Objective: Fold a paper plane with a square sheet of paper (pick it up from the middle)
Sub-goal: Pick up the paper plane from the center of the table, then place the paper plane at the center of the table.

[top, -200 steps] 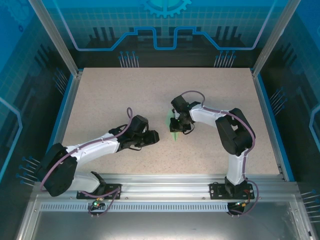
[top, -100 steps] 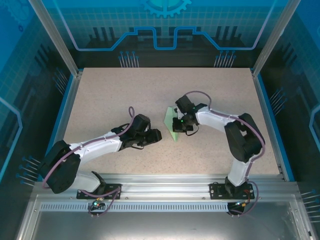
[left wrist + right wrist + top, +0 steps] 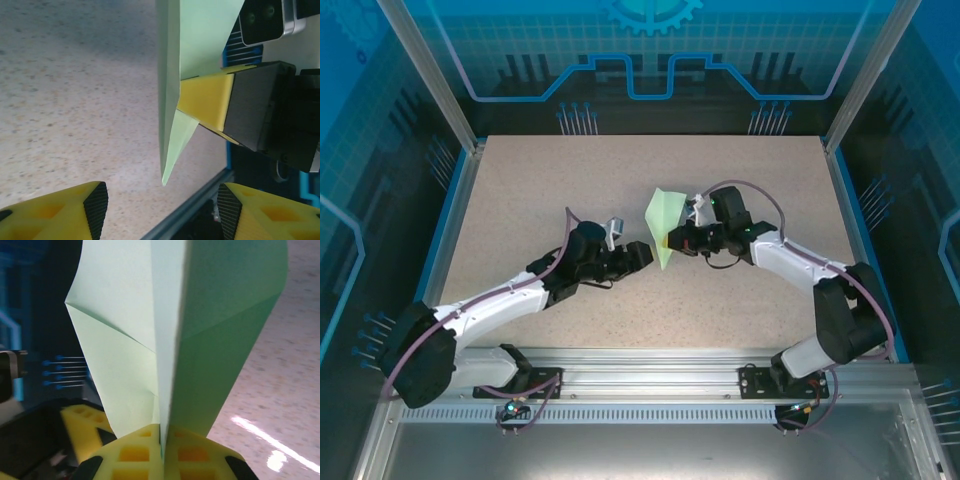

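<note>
Your right tool (image 3: 672, 241) is clamped on the paper plane (image 3: 662, 213), with the folded centre crease pinched between its yellow pads (image 3: 132, 455). The paper plane stands on edge over the middle of the tabletop (image 3: 520, 190). Your left tool (image 3: 159, 202) sits just beside the plane's narrow tip, with its jaws spread wide and not touching the paper.

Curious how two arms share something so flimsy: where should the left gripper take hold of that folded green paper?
Probably the pointed tip of the paper plane that juts past the pinch of the right gripper. The paper is held edge-on to the open left gripper, which could close across that thin fold from its own side.
</note>
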`<state>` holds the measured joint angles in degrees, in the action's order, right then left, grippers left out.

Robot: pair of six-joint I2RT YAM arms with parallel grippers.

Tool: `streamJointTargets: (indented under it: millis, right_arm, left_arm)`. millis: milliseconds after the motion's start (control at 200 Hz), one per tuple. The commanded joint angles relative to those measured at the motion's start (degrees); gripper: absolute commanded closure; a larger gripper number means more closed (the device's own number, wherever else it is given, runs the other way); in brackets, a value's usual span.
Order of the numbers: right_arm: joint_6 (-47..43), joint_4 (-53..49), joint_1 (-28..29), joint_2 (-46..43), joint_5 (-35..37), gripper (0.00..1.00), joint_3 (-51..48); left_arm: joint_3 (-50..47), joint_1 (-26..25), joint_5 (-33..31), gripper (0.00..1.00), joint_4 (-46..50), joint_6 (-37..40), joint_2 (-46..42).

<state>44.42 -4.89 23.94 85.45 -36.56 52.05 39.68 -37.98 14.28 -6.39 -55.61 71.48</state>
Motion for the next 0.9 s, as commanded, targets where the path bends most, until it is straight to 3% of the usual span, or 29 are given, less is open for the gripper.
streamJointTargets:
  millis: [0,200,450,695,895]
  right_arm:
    - [3.94,6.64,-0.83,-2.68,-6.39,1.00,-0.59]
    - [5.68,8.91,-1.37,-4.54,-8.19,1.00,-1.09]
    - [8.01,11.62,-1.63,-6.41,-9.37,1.00,-1.34]
    - [9.90,14.05,-1.52,-6.88,-10.30,1.00,-1.34]
    - [10.24,14.55,-0.84,-6.99,-10.03,0.99,-1.34]
  left_arm:
    - [0.32,0.61,4.35,0.38,-5.00,-1.28,0.24]
    - [-2.65,3.86,10.23,0.47,-18.33,-6.15,0.43]
    - [-4.24,7.07,10.01,0.56,-20.87,-8.60,-1.02]
    - [-3.80,6.82,13.24,0.58,-28.56,-11.71,2.86]
    - [-1.41,5.66,14.85,0.58,-27.09,-10.09,3.27]
